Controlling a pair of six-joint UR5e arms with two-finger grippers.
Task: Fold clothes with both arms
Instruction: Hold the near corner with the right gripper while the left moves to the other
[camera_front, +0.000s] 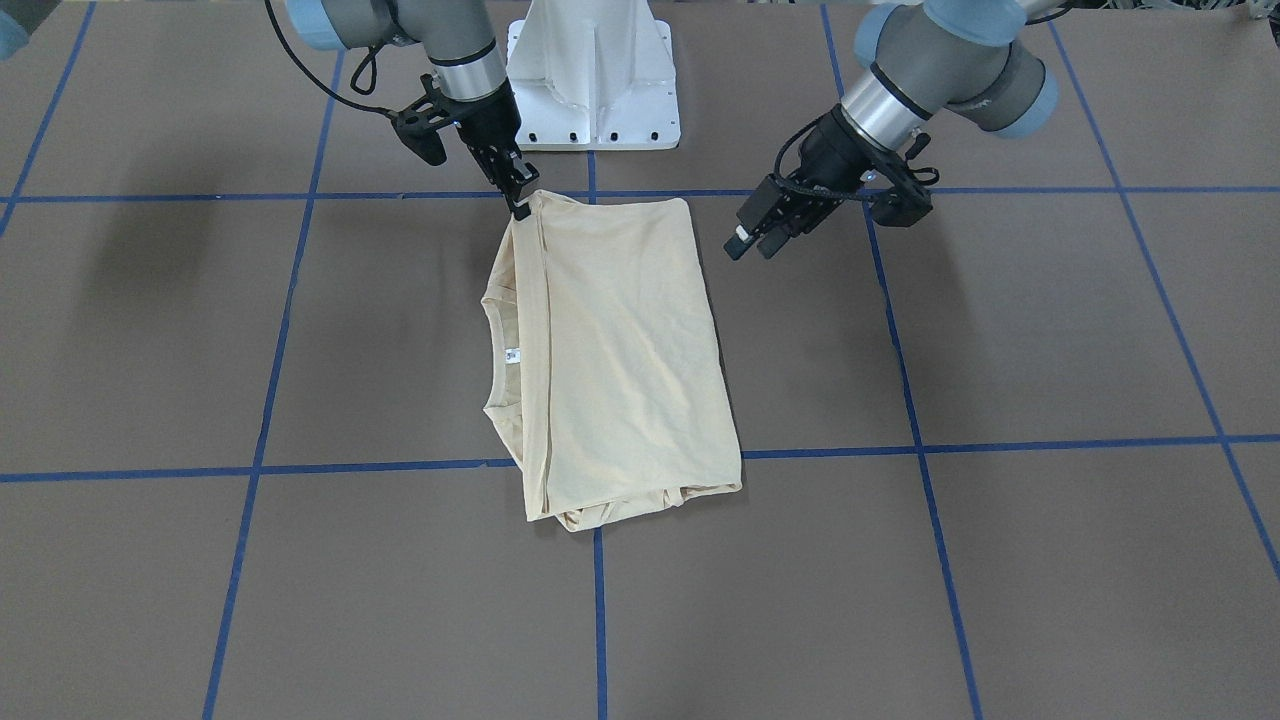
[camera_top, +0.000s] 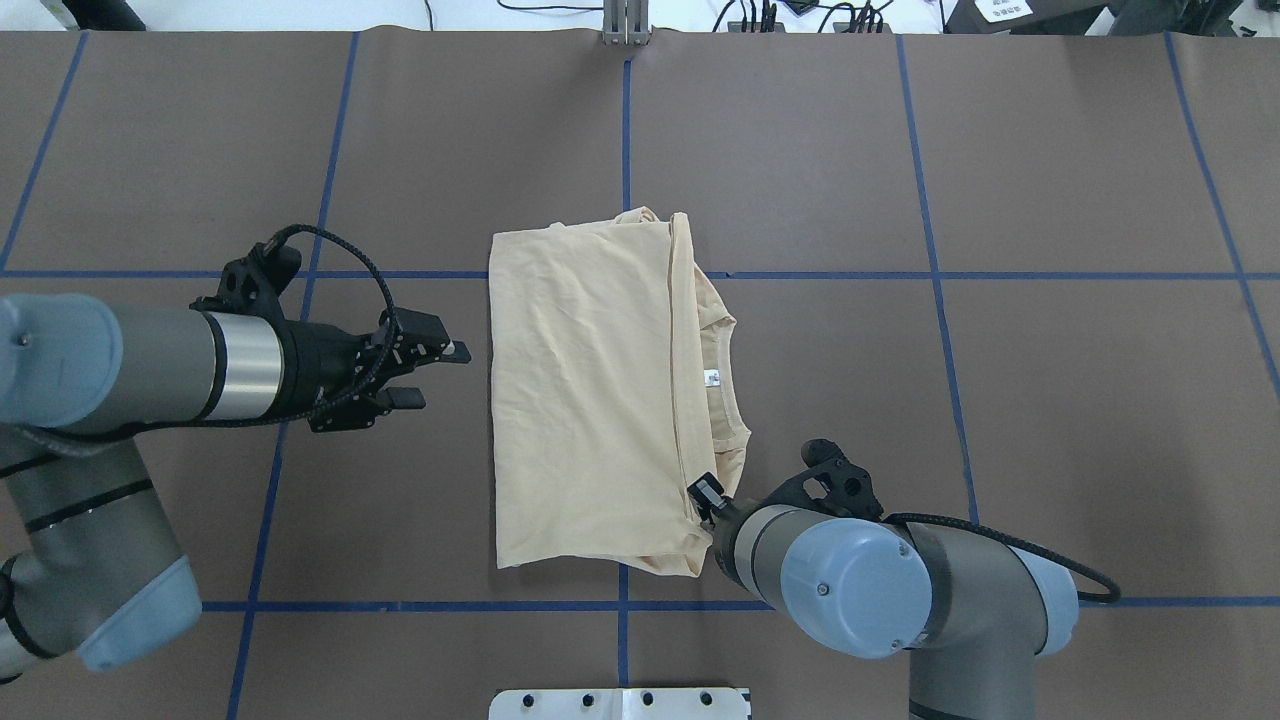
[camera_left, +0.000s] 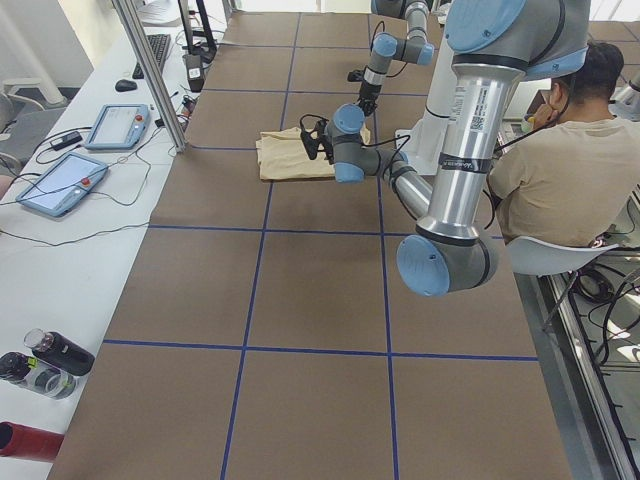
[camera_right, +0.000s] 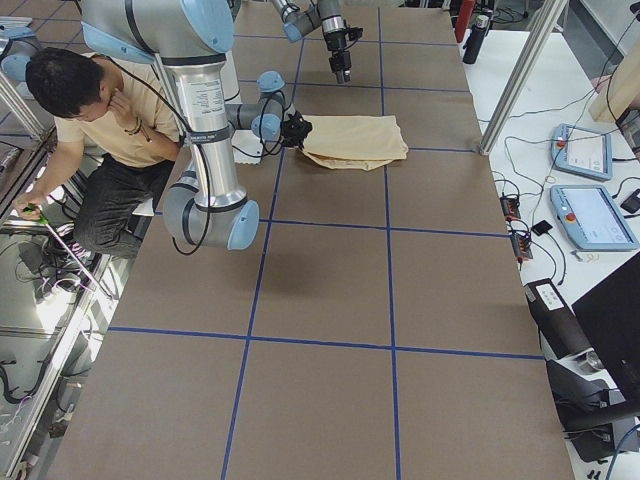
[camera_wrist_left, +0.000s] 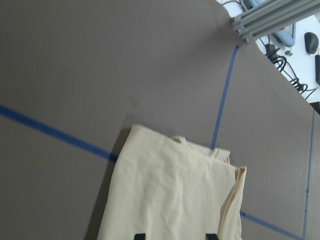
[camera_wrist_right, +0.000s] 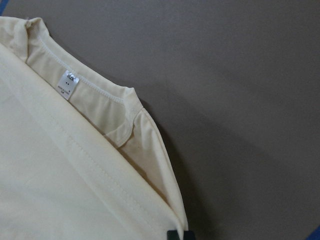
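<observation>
The cream long-sleeved shirt (camera_top: 590, 400) lies in the middle of the table (camera_top: 1000, 400), already folded into a neat rectangle with its collar (camera_wrist_right: 100, 92) peeking out on the robot's right. Most of the work looks done, with perhaps one last fold left. The right gripper (camera_front: 519, 205) appears pinched on the near collar-side corner. The left gripper (camera_top: 443, 376), jaws apart and empty, hovers just beside the opposite edge, not touching.
</observation>
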